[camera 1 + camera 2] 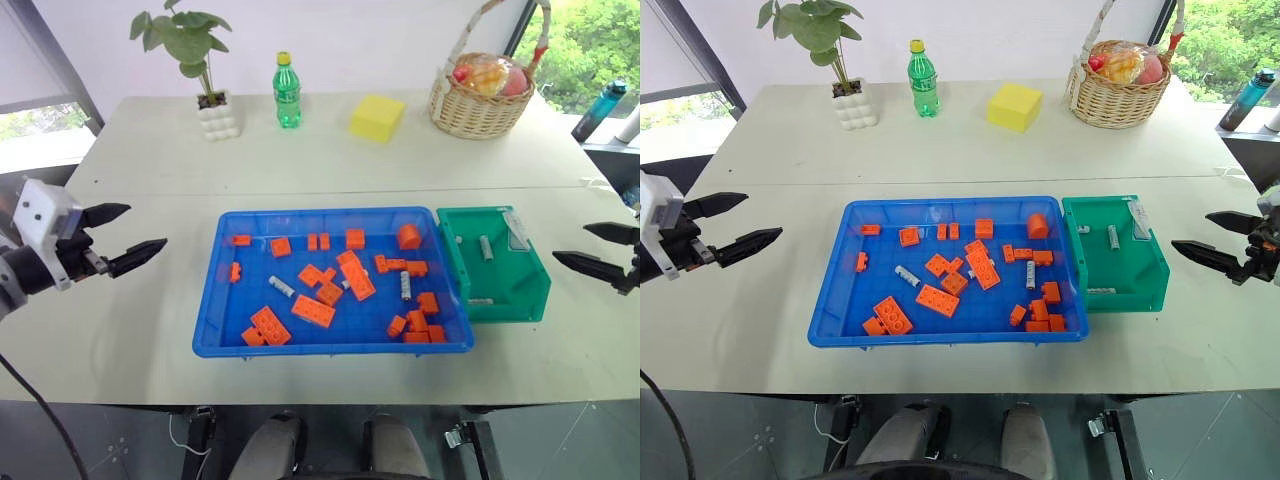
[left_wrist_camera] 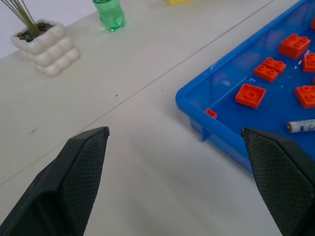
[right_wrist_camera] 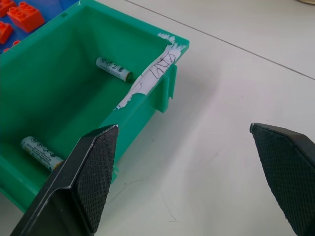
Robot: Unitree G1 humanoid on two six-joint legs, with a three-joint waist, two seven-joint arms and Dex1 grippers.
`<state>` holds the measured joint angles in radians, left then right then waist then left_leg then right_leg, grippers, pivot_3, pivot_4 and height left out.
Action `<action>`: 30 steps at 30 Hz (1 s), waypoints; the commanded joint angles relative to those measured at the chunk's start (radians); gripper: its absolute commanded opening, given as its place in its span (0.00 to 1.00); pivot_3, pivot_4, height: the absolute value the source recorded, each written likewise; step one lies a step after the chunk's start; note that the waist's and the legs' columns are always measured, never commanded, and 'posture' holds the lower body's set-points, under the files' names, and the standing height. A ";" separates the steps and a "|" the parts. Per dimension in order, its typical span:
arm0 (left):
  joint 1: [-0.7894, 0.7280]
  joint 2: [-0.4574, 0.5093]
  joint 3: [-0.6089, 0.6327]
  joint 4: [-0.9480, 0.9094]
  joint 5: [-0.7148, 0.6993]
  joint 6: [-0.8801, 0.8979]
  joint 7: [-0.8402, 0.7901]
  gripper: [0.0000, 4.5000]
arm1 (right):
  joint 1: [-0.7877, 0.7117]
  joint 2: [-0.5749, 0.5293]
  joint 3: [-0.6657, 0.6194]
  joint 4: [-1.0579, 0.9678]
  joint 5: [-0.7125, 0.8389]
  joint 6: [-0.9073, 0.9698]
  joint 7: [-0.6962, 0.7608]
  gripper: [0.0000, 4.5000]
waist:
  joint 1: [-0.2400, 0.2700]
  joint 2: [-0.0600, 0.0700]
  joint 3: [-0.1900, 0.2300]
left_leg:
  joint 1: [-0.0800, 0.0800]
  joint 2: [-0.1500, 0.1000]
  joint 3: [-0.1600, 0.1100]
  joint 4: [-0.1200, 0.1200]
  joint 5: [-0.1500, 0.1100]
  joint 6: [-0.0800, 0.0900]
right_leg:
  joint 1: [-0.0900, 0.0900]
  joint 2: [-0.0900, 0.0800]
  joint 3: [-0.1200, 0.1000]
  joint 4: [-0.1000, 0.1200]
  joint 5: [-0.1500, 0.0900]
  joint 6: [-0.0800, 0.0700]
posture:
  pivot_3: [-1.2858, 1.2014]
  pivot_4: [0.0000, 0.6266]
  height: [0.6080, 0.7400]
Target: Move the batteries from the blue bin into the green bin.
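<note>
Leftmost, the left tool [image 1: 128, 236] hangs above bare counter [image 1: 120, 330], its two black fingers spread wide apart with nothing between them, well clear of the blue bin [image 1: 212, 312]. Behind it on the counter stand a potted plant [image 1: 205, 75] in a white knobbly pot and, further right, a green bottle [image 1: 287, 92] with a yellow cap.

Next comes the blue bin in the middle of the counter, scattered with orange bricks [image 1: 313, 311]. Among them lie at least two of the batteries: one [image 1: 281, 287] left of centre, lying slantwise, and another [image 1: 405, 285] toward the right end, lying lengthwise front to back. A third pale sliver near the bin's centre is too hidden by bricks to tell.

Behind the bin sits a yellow block [image 1: 377, 117], and to its right a wicker basket [image 1: 482, 108] holding wrapped fruit.

Touching the blue bin's right wall is the green bin [image 1: 530, 292], with torn paper stuck on its far right rim. Inside it lie three batteries: one [image 1: 486, 247] near the middle, a small one [image 1: 459, 240] by the left wall, one [image 1: 481, 301] along the near wall.

Rightmost, the right tool [image 1: 600, 249] hovers over the counter just beside the green bin, fingers wide apart and empty.
</note>
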<state>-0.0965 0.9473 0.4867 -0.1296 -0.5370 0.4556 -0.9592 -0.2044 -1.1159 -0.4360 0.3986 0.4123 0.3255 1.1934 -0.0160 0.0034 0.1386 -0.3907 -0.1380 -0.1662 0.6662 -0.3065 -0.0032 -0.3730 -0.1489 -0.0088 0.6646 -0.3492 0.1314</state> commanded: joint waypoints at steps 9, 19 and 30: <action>-0.051 0.016 -0.015 0.048 0.028 -0.010 0.009 1.00 | 0.025 0.009 -0.042 -0.030 0.019 -0.013 -0.011 0.98 | -0.001 0.000 0.000 | 0.000 0.000 0.000 0.000 0.000 0.000 | 0.000 0.000 0.000 0.000 0.000 0.000 | 0.52 0.24 0.98; -0.070 -0.016 -0.042 0.028 0.009 -0.017 -0.002 1.00 | -0.036 -0.024 -0.004 -0.027 0.002 -0.005 0.008 0.98 | 0.000 0.000 0.000 | 0.000 0.000 0.000 0.000 0.000 0.000 | 0.000 0.000 0.000 0.000 0.000 0.000 | 0.52 0.24 0.98; -0.124 0.013 -0.081 0.049 0.006 -0.016 -0.069 1.00 | -0.224 -0.003 0.131 -0.181 0.042 0.100 0.039 0.98 | -0.002 0.001 0.000 | 0.000 0.001 0.000 0.000 0.000 0.000 | -0.001 0.000 0.000 0.000 0.000 0.000 | 0.52 0.24 0.98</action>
<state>-0.1974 0.9317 0.4008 -0.0610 -0.5117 0.4442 -1.0016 -0.3711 -1.1115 -0.3171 0.3043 0.4160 0.3912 1.2162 -0.0184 0.0041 0.1391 -0.3908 -0.1375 -0.1658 0.6663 -0.3065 -0.0033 -0.3738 -0.1487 -0.0088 0.6651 -0.3492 0.1314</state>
